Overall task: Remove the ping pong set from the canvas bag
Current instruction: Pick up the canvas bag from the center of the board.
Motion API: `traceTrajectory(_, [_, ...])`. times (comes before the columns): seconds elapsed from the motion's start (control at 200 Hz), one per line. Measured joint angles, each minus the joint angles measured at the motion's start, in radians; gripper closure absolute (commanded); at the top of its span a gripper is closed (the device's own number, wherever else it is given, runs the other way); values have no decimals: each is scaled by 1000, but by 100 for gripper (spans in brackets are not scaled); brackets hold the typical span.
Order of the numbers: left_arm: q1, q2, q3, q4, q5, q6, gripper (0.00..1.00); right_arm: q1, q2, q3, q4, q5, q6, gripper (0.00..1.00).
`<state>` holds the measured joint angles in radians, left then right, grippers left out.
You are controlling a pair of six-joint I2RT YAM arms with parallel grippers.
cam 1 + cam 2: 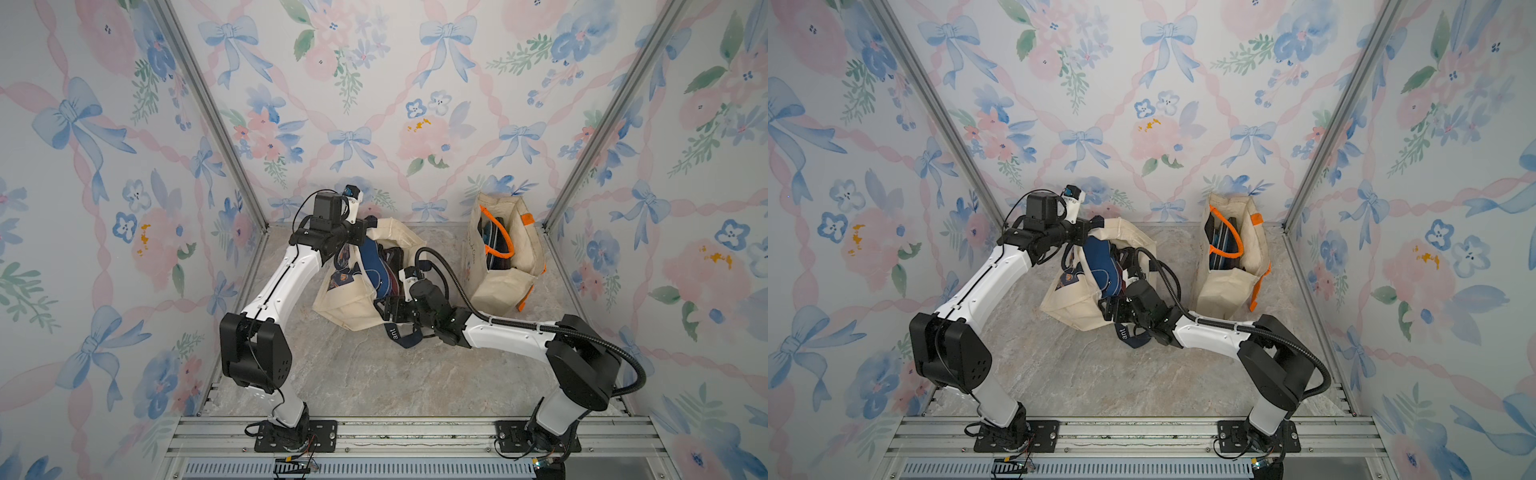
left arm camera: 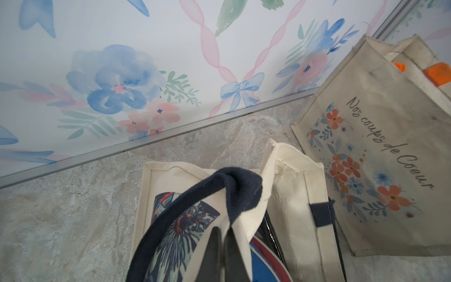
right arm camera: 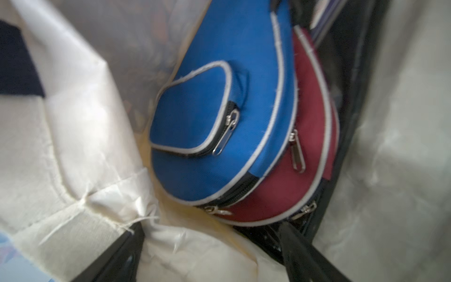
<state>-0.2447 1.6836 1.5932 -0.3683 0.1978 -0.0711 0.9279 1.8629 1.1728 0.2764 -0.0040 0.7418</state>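
The canvas bag [image 1: 353, 303] [image 1: 1071, 303] with navy handles [image 2: 219, 190] slumps mid-table, its mouth facing the right arm. My left gripper [image 2: 223, 230] [image 1: 370, 226] is shut on the bag's cream rim beside a handle and holds that side up. Inside lie the ping pong set's cases: a blue zippered case [image 3: 219, 97] [image 1: 374, 266] on top of a maroon case [image 3: 312, 122], with black see-through material [image 3: 353, 122] beside them. My right gripper [image 3: 211, 227] [image 1: 384, 307] is at the bag's mouth, open, with a fold of the bag's fabric between its fingers, just short of the cases.
A second cream bag [image 1: 503, 257] [image 2: 378, 146] with orange handles and a flower print stands upright at the back right, with dark flat items inside. Floral walls close in the back and both sides. A navy handle [image 1: 399, 332] trails on the marble table under the right wrist.
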Motion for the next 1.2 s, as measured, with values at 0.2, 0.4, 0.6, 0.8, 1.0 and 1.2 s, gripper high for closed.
traceTrajectory(0.2, [-3, 0, 0, 2, -35, 0, 100, 23, 0, -17, 20, -30, -3, 15])
traceTrajectory(0.4, [-36, 0, -15, 20, -75, 0, 100, -6, -23, -48, 39, -37, 10, 16])
traceTrajectory(0.6, [-92, -49, -137, 96, -119, -6, 100, -56, 8, -49, 135, -78, 94, 19])
traceTrajectory(0.8, [-110, -132, -239, 137, -159, -27, 100, -90, 103, -39, 215, -127, 193, 20])
traceTrajectory(1.0, [-126, -148, -262, 148, -187, -39, 100, -95, 178, -15, 278, -170, 259, 24])
traceTrajectory(1.2, [-135, -148, -283, 174, -203, -45, 100, -95, 199, 19, 303, -184, 272, 25])
